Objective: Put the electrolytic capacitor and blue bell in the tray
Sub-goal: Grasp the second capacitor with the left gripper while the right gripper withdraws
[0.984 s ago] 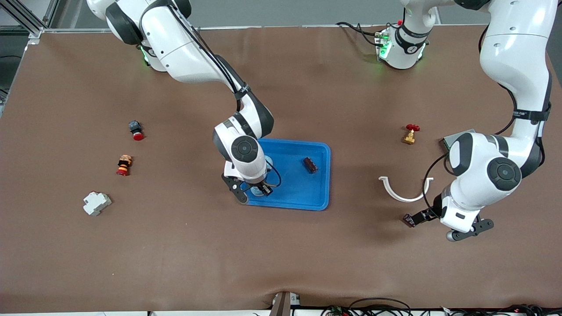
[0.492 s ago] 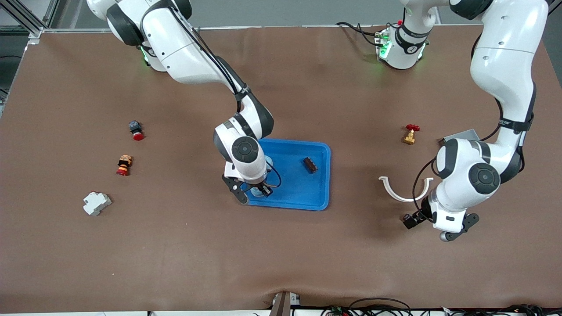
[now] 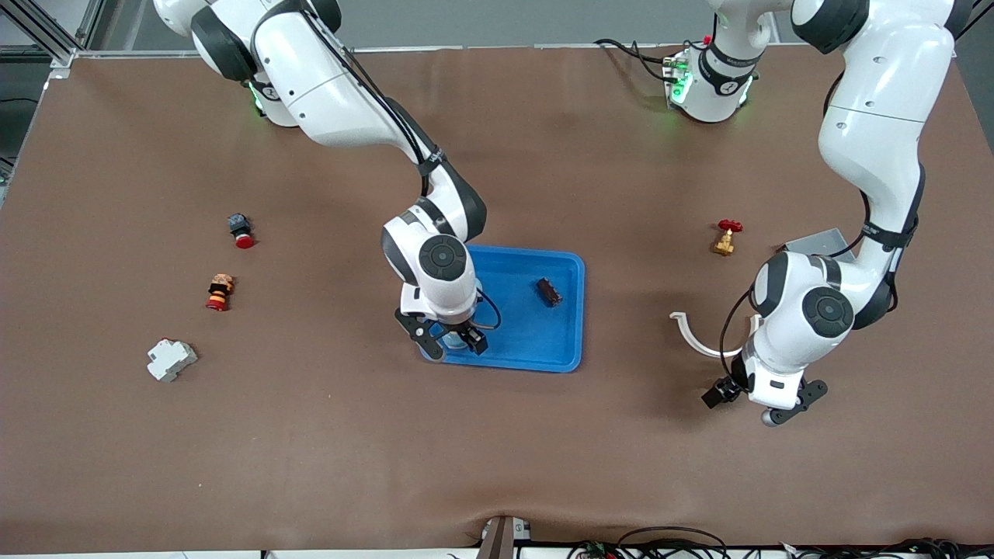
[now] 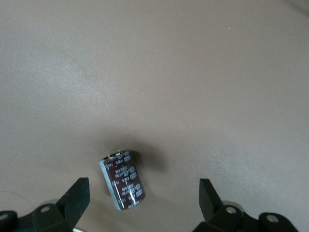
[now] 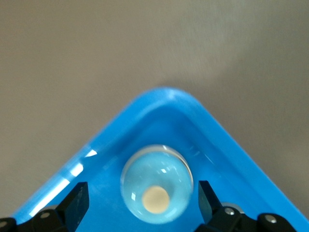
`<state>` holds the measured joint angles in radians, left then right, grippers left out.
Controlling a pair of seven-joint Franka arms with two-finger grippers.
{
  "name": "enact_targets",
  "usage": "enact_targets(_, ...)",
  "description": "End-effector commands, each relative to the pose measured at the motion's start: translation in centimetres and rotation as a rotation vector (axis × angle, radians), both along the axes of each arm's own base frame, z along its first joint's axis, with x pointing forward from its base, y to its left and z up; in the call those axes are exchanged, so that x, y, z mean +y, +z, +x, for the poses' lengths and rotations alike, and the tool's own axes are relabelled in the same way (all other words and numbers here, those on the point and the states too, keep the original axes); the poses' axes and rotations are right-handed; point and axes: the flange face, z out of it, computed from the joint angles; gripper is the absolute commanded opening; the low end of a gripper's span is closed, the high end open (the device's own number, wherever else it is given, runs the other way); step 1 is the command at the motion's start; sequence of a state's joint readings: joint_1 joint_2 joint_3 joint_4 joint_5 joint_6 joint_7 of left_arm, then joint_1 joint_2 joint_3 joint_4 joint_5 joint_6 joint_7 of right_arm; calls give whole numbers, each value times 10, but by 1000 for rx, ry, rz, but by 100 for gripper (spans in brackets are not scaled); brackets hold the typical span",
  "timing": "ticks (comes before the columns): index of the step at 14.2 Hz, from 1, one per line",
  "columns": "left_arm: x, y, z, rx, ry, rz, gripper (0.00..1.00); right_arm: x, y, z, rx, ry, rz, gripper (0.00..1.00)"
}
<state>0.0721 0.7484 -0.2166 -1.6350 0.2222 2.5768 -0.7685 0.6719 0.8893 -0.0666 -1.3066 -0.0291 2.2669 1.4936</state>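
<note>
The blue tray lies at the table's middle. The pale blue bell stands in the tray corner nearest the front camera at the right arm's end. My right gripper is open, one finger on each side of the bell, not touching it. The brown electrolytic capacitor lies on the bare table under my left gripper, which is open over it. The capacitor is hidden in the front view.
A small dark brown part lies in the tray. A white curved clip, a red-handled brass valve and a grey plate lie near the left arm. A red button, a striped figure and a white block lie at the right arm's end.
My left arm has swung its gripper toward the tray's side of the table. My right gripper has shifted slightly over the tray corner.
</note>
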Motion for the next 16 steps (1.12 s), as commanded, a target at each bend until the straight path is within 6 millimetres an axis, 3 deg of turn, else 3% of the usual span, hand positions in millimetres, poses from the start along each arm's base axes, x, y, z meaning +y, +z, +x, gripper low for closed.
enact_targets(1,3,-2,-3,-30,3,6,100,-36,43,22,15,41,-13,100)
enact_targets(3,4,-7,-5,-45,2,0,100,-64,67,32,45,77,-31,100)
enact_targets(5,2,-12,-6,-47,0,-4,100,-95,79,29,66,113,-39,100)
enact_targets(7,2,-14,-6,-52,-1,-7,100,-142,98,23,64,174,-31,100)
enact_targets(11,2,-21,-9,-70,-26,7,100,-233,132,-9,46,314,-6,100)
enact_targets(16,2,-27,-12,-86,-45,11,100,-339,154,-40,46,478,-31,100)
